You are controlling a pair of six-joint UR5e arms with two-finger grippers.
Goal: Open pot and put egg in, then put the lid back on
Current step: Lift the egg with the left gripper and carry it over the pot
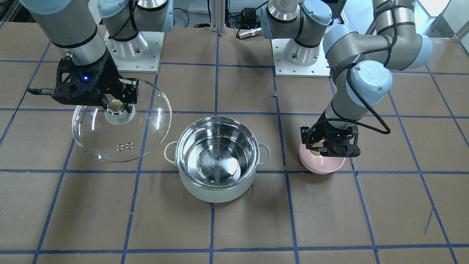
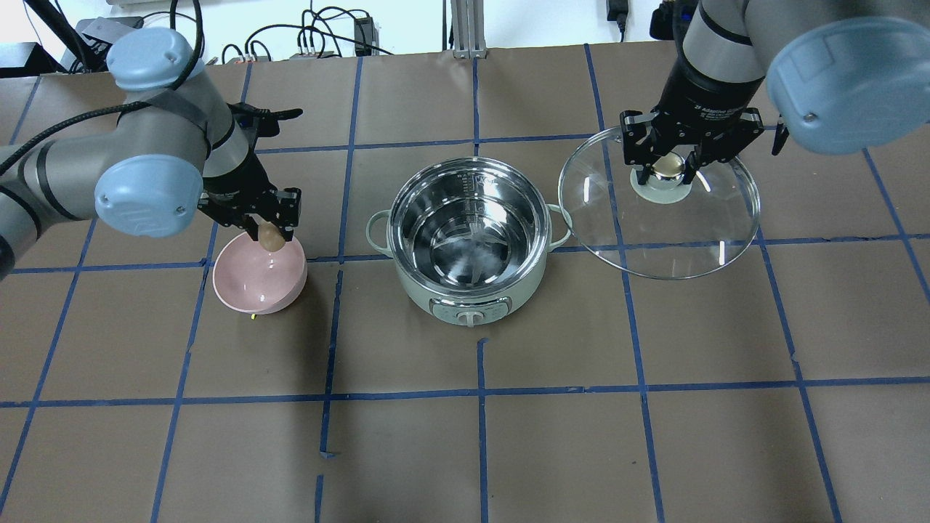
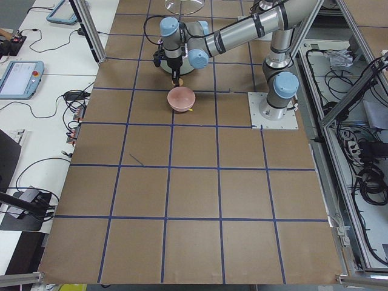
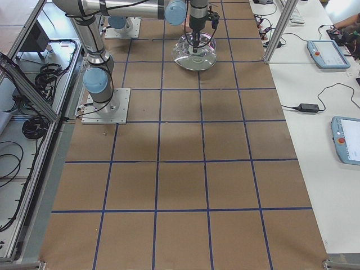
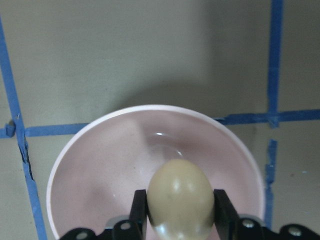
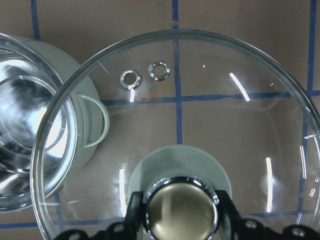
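Observation:
The mint-green pot (image 2: 469, 294) stands open at the table's middle, its steel inside empty (image 1: 216, 146). My right gripper (image 2: 667, 171) is shut on the knob (image 6: 181, 207) of the clear glass lid (image 2: 657, 232) and holds it above the table beside the pot; it also shows in the front view (image 1: 139, 143). My left gripper (image 2: 270, 234) is shut on the light-brown egg (image 5: 180, 197) and holds it just above the pink bowl (image 2: 254, 280). The egg also shows in the overhead view (image 2: 271, 236).
The pink bowl (image 1: 318, 163) sits on the robot's left of the pot. The table is brown paper with a blue tape grid (image 2: 479, 392). The arm bases (image 1: 133, 47) stand at the table's robot side. The pot's side handle (image 6: 97, 122) lies under the lid's edge.

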